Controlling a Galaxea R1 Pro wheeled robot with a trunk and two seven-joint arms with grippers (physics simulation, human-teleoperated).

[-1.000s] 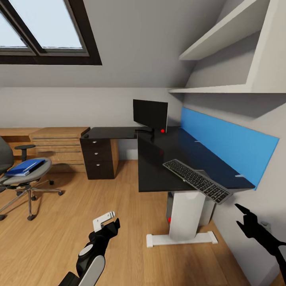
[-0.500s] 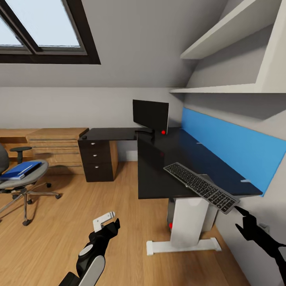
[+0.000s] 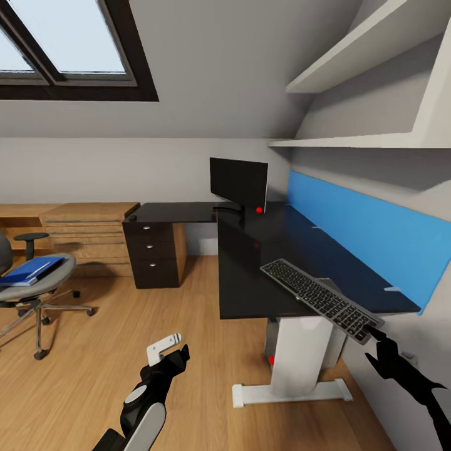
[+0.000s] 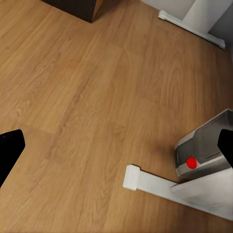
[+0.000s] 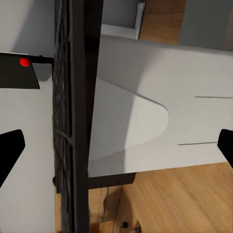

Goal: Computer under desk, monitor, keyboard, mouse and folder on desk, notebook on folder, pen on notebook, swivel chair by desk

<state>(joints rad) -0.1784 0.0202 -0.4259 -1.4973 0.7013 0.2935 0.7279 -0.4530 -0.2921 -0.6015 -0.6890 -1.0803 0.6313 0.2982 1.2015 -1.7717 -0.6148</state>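
The black desk (image 3: 263, 247) carries the monitor (image 3: 238, 180) at its back. A grey keyboard (image 3: 319, 296) lies slanted at the front right corner, its near end past the edge. My right gripper (image 3: 381, 346) hangs just below that end, open; in the right wrist view the keyboard (image 5: 63, 121) runs edge-on between the wide-apart fingertips (image 5: 10, 150). The computer (image 3: 271, 341) stands under the desk behind the white leg. A blue folder (image 3: 28, 270) rests on the swivel chair (image 3: 34, 288) at left. My left gripper (image 3: 168, 352) is open over the floor, empty.
A dark drawer unit (image 3: 155, 250) stands under the desk's left wing, with a small dark object (image 3: 132, 217) on top. A wooden dresser (image 3: 88, 235) lines the back wall. White shelves (image 3: 363, 88) and a blue panel (image 3: 363, 232) are at right. The desk's white foot (image 4: 170, 187) lies on wood floor.
The camera has shifted, sliding the chair toward the view's left. My right gripper has closed in on the keyboard's overhanging near end. The left arm holds still.
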